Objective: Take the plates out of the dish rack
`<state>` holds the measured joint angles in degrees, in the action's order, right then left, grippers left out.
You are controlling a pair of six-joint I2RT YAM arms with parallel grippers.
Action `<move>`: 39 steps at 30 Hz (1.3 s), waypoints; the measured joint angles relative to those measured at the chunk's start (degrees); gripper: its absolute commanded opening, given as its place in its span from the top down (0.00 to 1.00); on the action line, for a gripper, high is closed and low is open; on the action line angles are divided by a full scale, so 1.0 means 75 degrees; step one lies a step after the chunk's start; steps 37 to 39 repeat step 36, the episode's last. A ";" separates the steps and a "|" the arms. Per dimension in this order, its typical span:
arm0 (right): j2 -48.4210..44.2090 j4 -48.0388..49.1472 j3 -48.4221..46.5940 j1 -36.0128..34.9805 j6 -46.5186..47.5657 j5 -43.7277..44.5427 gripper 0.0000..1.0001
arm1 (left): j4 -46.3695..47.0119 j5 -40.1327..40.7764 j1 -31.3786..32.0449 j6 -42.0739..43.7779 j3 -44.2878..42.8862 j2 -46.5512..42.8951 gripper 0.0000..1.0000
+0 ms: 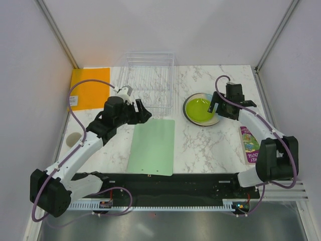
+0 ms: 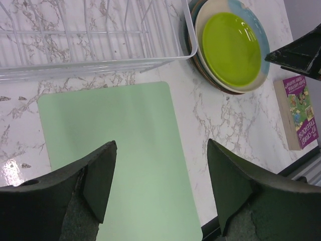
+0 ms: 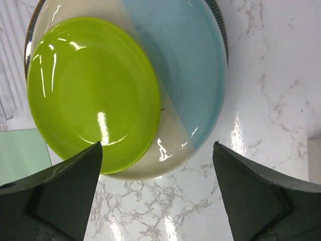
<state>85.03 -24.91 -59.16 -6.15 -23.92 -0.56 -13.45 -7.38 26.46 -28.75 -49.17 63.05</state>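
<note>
The plates (image 1: pixel 200 109) lie stacked at 2 o'clock on the desk (image 1: pixel 210 145), right end effector (image 3: pixel 156 148) above, jaws apart; left end effector (image 2: pixel 161 143), jaws apart, above mat (image 2: pixel 125 125).

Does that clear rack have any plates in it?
Empty: the dish rack shows only bare dividers, and the plates sit stacked beside it.

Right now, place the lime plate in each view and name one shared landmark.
Top: lime plate right of centre.
Left wrist: upper right.
Right wrist: upper left.
Landmark: green mat, lower left of the plate in all three.
</note>
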 measured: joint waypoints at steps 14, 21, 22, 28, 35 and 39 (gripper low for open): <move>-0.3832 -0.0338 0.0332 0.0000 0.0688 0.1067 0.02 | -0.0717 0.1326 0.0003 0.0807 -0.0009 -0.1148 0.00; -0.4870 -0.0271 0.1061 0.0000 0.1040 0.1614 0.02 | -0.1183 0.2731 0.0006 0.1314 -0.0140 -0.2241 0.00; -0.4963 -0.0271 0.1134 0.0000 0.1055 0.1614 0.02 | -0.1227 0.2996 0.0006 0.1393 -0.0140 -0.2413 0.00; -0.5511 -0.0207 0.1355 0.0000 0.1172 0.1655 0.02 | -0.1309 0.3879 0.0003 0.1725 -0.0140 -0.3013 0.00; -0.5313 -0.0137 0.1358 0.0000 0.1230 0.1661 0.02 | -0.1405 0.3993 0.0003 0.1821 -0.0140 -0.3013 0.00; -0.5222 -0.0140 0.1358 0.0000 0.1230 0.1664 0.02 | -0.1408 0.3990 0.0003 0.1821 -0.0140 -0.2990 0.00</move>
